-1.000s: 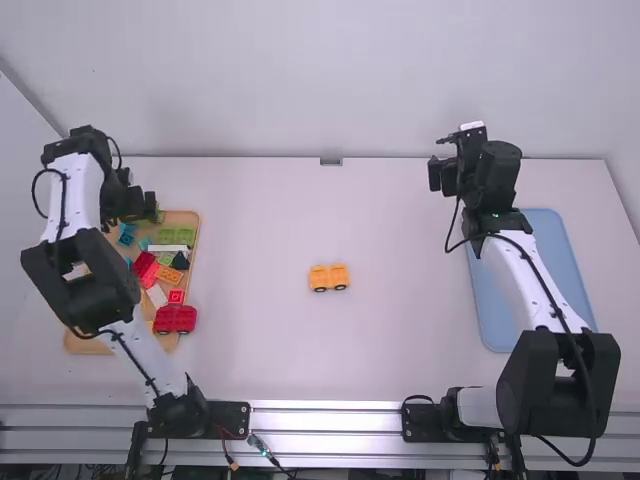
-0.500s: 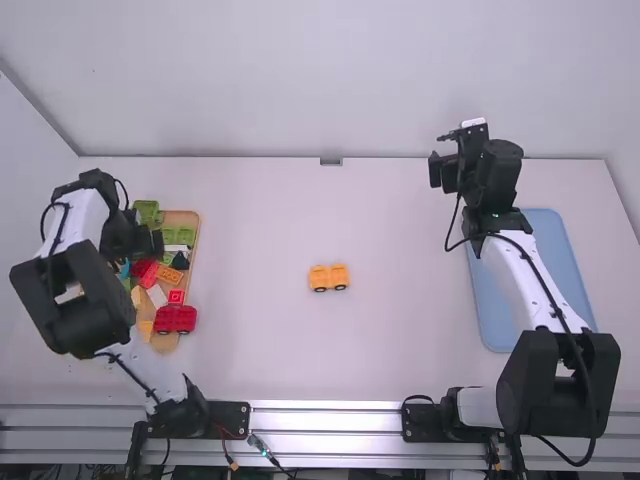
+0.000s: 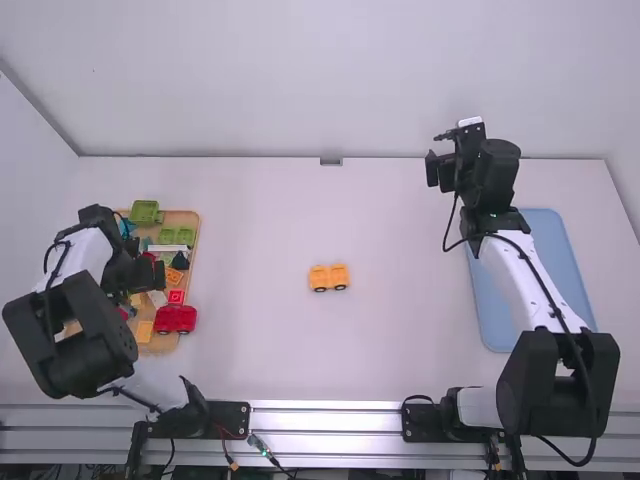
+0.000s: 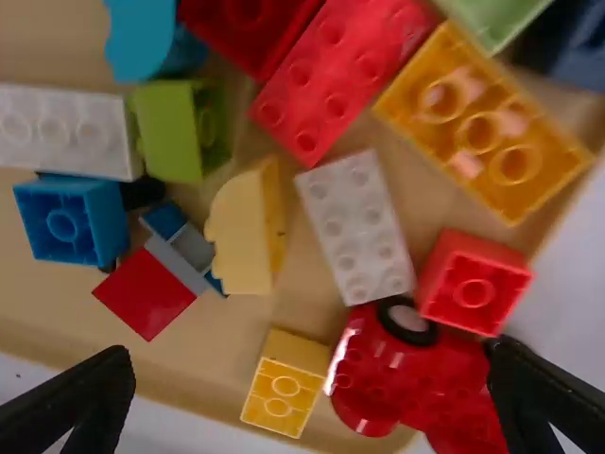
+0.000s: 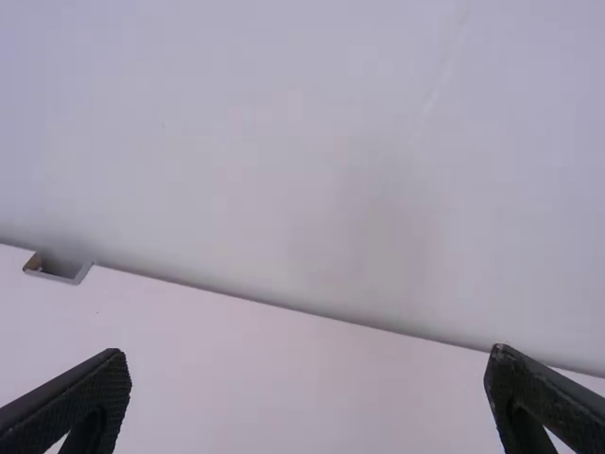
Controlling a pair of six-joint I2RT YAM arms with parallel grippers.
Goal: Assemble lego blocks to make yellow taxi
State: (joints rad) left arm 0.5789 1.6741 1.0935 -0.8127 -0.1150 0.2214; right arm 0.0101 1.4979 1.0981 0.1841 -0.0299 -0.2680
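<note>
Left fingers (image 4: 80, 397) spread wide, empty, over the tray (image 4: 203, 345), probably sizing up the small yellow brick (image 4: 284, 383) between them! The yellow wheeled base (image 3: 319, 275) sits well off, presumably awaiting its top. Right fingers (image 5: 76, 402) gape, empty.

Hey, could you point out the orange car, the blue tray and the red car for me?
Orange car (image 3: 319, 279): high view, on its side.
Blue tray (image 3: 490, 318): high view, bare surface.
Red car (image 3: 176, 317): high view, body.

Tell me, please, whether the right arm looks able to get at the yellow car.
Probably yes: its end effector is open and empty, and nothing stands between it and the yellow car.
</note>
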